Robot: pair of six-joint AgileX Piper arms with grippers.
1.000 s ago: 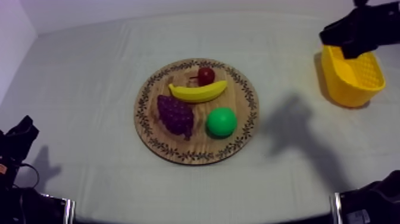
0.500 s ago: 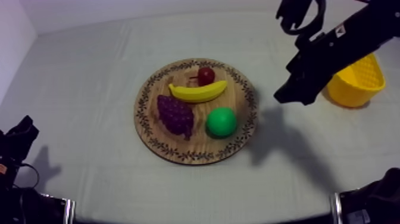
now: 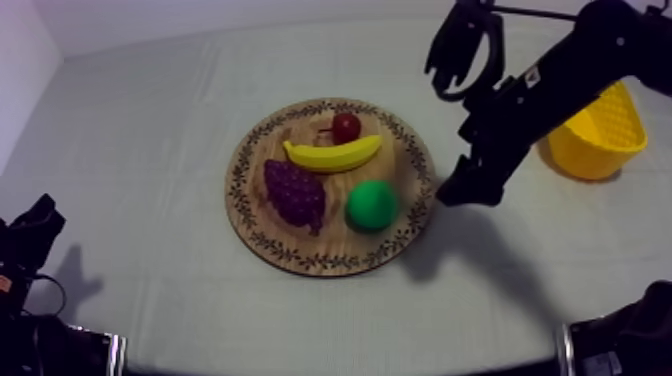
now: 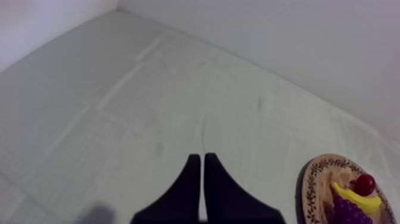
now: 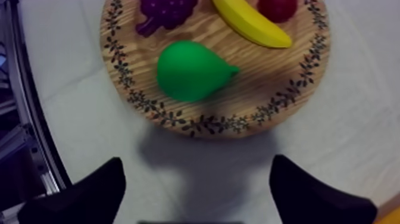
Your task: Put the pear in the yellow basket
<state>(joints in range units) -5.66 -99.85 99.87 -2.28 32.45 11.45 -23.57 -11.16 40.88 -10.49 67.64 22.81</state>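
Two fingers point(image 5: 89, 193) spread wide (right gripper point(image 5: 196, 167), empty) — pear point(image 5: 189, 70) lies flat, narrow end toward banana point(image 5: 250, 25).

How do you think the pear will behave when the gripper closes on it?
The pear looks smooth and rounded, so it may slip when pinched. Lying on its side on the wooden board, it could roll if nudged. It appears a rigid toy, probably light.

Soft even light, perhaps overhead, dark shadow point(image 3: 485, 250) on cloth point(image 3: 150, 150)
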